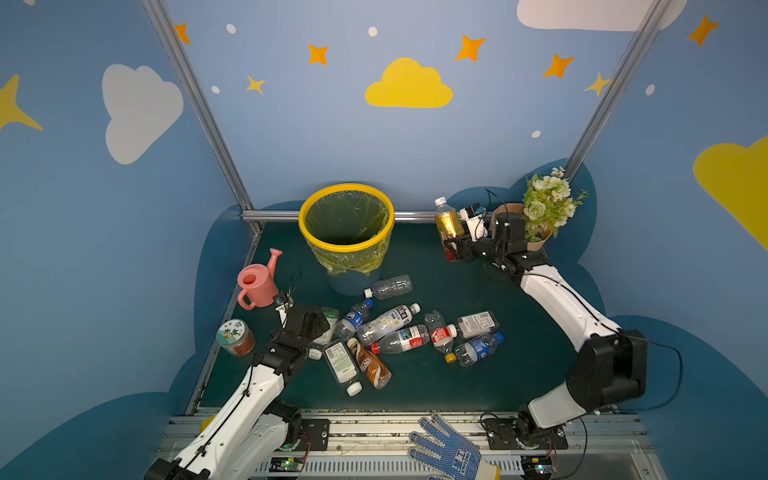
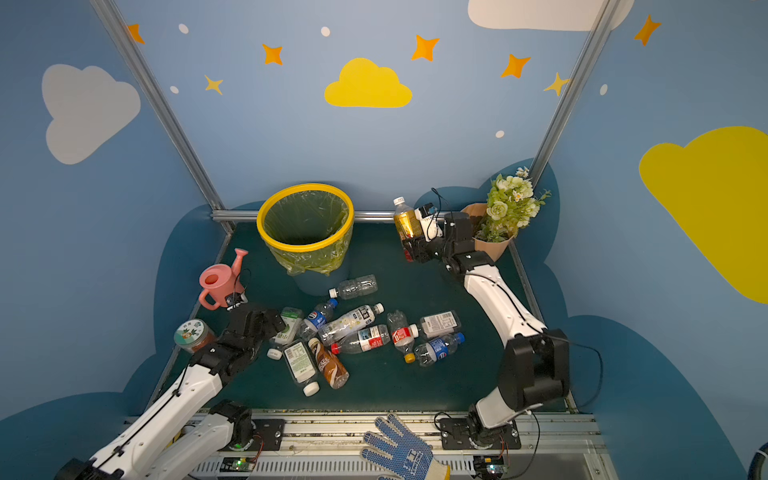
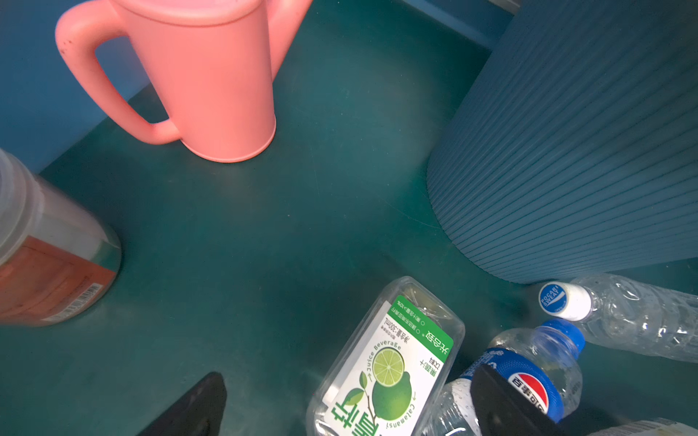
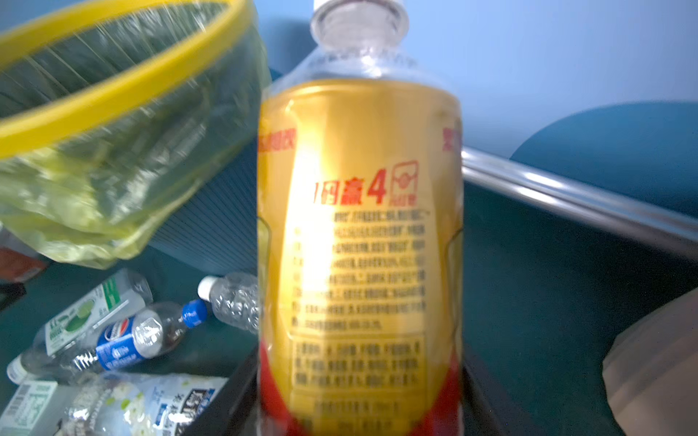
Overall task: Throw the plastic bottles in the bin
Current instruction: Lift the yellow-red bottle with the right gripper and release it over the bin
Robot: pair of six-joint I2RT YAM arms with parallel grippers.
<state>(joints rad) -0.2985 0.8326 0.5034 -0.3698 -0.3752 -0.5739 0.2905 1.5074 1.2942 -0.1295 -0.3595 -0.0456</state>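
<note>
Bench scene with two arms. The right tool was closed on the lower body of a gold-labelled bottle. It held the bottle upright and clear of the bench, to the right of the bin and about level with its yellow rim. In the right wrist view the dark fingers flanked the bottle's red base on either side. The bin stood at the back of the bench, lined with a yellow-green bag. The left tool stood wide open and held nothing, low over the left edge of the pile of bottles. Its fingers straddled a lime-labelled bottle, and one of them crossed a blue-labelled bottle; whether either touched could not be told. The pile lay on the bench in front of the bin, and a clear bottle lay against the bin's base. A pink watering can and a jar stood to the left of the left tool.
</note>
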